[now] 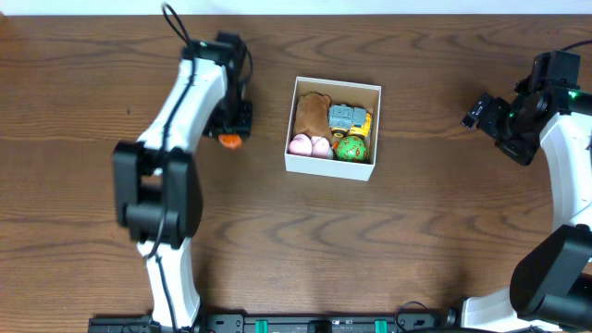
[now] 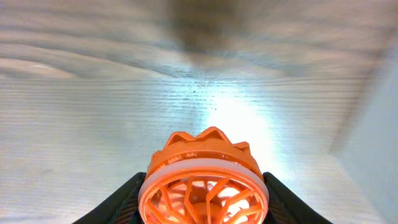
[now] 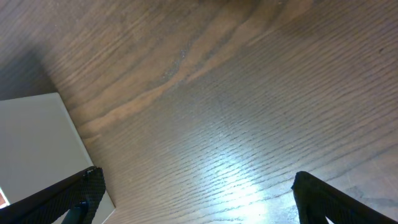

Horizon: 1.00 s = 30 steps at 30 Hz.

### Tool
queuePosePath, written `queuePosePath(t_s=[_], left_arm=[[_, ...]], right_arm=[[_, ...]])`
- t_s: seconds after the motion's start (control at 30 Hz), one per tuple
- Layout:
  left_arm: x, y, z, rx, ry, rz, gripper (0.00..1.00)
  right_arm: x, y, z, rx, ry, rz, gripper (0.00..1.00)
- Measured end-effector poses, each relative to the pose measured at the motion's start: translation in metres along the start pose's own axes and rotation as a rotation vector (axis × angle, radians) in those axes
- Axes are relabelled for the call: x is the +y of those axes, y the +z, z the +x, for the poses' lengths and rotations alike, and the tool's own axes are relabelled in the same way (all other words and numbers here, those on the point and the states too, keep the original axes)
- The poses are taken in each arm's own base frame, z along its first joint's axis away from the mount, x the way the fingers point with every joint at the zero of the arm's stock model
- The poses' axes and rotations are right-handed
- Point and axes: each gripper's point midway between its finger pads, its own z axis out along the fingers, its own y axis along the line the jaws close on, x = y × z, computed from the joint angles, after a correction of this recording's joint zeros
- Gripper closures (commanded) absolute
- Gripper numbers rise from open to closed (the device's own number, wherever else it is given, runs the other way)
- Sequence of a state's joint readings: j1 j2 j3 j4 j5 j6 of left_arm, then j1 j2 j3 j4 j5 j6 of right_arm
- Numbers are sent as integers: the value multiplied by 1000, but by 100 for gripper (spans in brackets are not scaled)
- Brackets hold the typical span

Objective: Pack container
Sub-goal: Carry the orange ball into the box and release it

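Note:
The container [image 1: 289,141], a small white-walled box with a tan inside, sits mid-table and holds a brown toy [image 1: 312,113], a grey-blue toy [image 1: 346,117], a pink toy [image 1: 309,144] and a green toy [image 1: 351,148]. My left gripper [image 1: 228,138] is left of the container, shut on an orange round toy [image 1: 229,141]. In the left wrist view the orange toy [image 2: 204,183] with its spoked face sits between the black fingers above the table. My right gripper [image 1: 481,111] is open and empty, right of the container; its fingers [image 3: 196,193] frame bare wood, the container's white wall [image 3: 37,143] at left.
The wooden table [image 1: 425,222] spreads around the container. Both arm bases stand at the front edge, left [image 1: 171,305] and right [image 1: 546,287]. The container's wall also shows at the right edge of the left wrist view [image 2: 376,124].

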State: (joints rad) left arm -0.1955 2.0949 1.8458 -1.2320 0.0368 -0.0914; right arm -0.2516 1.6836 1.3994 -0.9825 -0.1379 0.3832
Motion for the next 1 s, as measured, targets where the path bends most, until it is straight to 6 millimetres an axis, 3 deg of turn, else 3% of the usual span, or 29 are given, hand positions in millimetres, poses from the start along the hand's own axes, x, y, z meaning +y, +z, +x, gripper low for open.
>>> queuePosePath(t_s=[0.13, 0.23, 0.37, 0.47, 0.53, 0.63, 0.83, 0.9, 1.0], left_arm=[[-13, -85, -9, -242, 30, 42, 56], [-45, -137, -7, -406, 100, 101, 56], [-107, -165, -1, -523, 251, 178, 56], [-152, -154, -3, -547, 353, 215, 56], [-177, -132, -3, -518, 404, 220, 56], [-198, -93, -5, -452, 443, 207, 56], [-208, -14, 1, -282, 470, 152, 56], [-208, -3, 2, -259, 471, 143, 56], [-208, 1, 2, -249, 472, 139, 41]], right_arm=[[0, 0, 0, 0, 0, 0, 1], [0, 0, 0, 0, 0, 0, 1], [0, 0, 0, 0, 0, 0, 1], [0, 0, 0, 0, 0, 0, 1], [0, 0, 0, 0, 0, 0, 1], [0, 0, 0, 0, 0, 0, 1], [0, 0, 0, 0, 0, 0, 1], [0, 0, 0, 0, 0, 0, 1], [0, 0, 0, 0, 0, 0, 1]])
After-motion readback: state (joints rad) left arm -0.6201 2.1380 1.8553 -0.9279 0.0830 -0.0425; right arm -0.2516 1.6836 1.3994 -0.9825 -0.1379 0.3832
